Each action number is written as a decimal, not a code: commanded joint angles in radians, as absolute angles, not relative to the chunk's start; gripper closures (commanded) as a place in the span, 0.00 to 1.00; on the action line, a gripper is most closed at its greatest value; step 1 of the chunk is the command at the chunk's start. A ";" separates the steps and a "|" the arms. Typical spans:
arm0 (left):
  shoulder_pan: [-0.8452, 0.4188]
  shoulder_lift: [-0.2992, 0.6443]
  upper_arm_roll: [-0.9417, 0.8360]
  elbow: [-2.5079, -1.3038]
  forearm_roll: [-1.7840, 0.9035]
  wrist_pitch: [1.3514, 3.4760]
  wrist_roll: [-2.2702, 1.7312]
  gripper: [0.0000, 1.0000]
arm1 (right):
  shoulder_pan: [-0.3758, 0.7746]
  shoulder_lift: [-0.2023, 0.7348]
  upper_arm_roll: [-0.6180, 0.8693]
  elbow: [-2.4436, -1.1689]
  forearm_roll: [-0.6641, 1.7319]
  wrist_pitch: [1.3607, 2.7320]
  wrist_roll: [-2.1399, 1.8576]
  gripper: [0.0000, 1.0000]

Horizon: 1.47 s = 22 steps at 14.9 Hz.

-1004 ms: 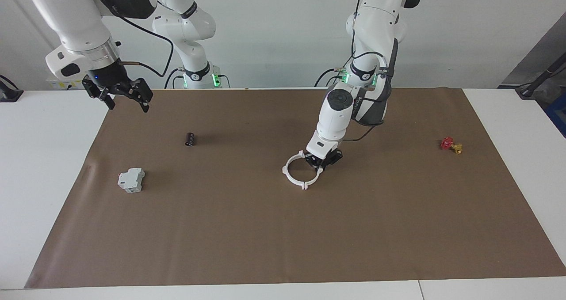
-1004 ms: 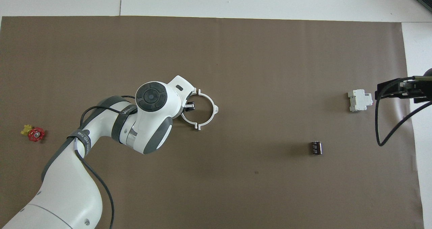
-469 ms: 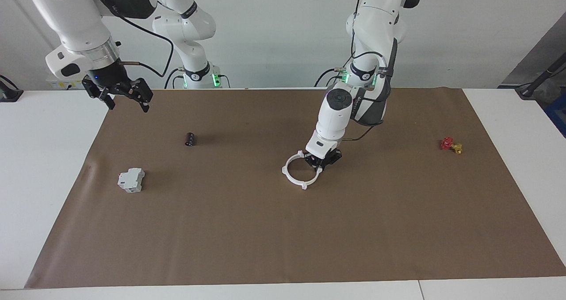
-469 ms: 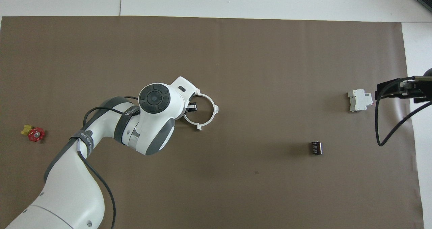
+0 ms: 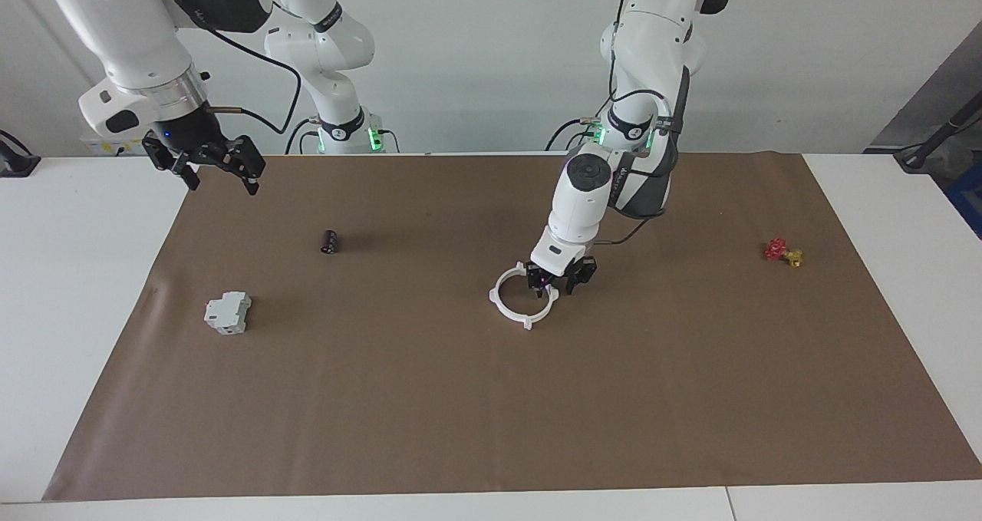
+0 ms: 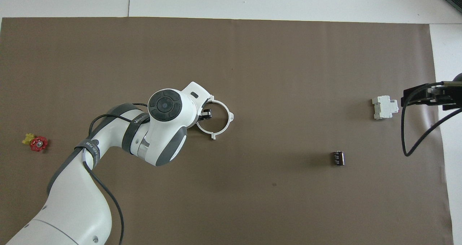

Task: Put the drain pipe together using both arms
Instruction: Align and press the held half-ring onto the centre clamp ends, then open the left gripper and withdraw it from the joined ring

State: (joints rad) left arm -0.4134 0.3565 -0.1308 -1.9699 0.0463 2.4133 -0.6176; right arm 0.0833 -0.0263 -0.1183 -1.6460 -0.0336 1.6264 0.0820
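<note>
The drain pipe [image 5: 502,314] lies on the brown mat [image 5: 460,413] as one joined white ring with four tabs, also seen in the overhead view as the ring [image 6: 224,128]. My left gripper [image 5: 554,279] is low over the ring's rim on the side toward the left arm's end. It is open, one finger inside the ring and one outside, with the rim between them. From overhead its wrist hides all but one finger [image 6: 205,114]. My right gripper [image 5: 207,164] waits open in the air over the mat's edge at the right arm's end and holds nothing.
A grey-white boxy block [image 5: 227,312] and a small black cylinder [image 5: 330,242] lie toward the right arm's end. A small red and yellow valve [image 5: 782,252] lies toward the left arm's end. White table surrounds the mat.
The left gripper's fingers have parted and released the ring's rim. The ring stays in place. The right arm has not moved.
</note>
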 commanded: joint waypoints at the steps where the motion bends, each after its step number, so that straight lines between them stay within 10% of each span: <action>1: -0.428 0.348 -0.117 -1.979 0.071 2.427 -0.638 0.24 | 0.084 -0.044 -0.126 -1.663 -0.015 1.618 0.061 0.00; 8: -0.402 0.273 -0.118 -1.977 0.071 2.323 -0.626 0.00 | 0.084 -0.044 -0.124 -1.663 -0.015 1.618 0.061 0.00; 22: -0.241 0.088 -0.002 -1.914 0.061 2.010 -0.287 0.00 | 0.084 -0.044 -0.126 -1.663 -0.015 1.618 0.061 0.00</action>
State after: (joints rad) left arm -0.2472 0.1307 -0.0329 -1.9099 0.0531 2.0462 -0.3350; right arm 0.0834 -0.0263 -0.1183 -1.6460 -0.0336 1.6264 0.0820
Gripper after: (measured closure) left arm 0.000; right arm 0.000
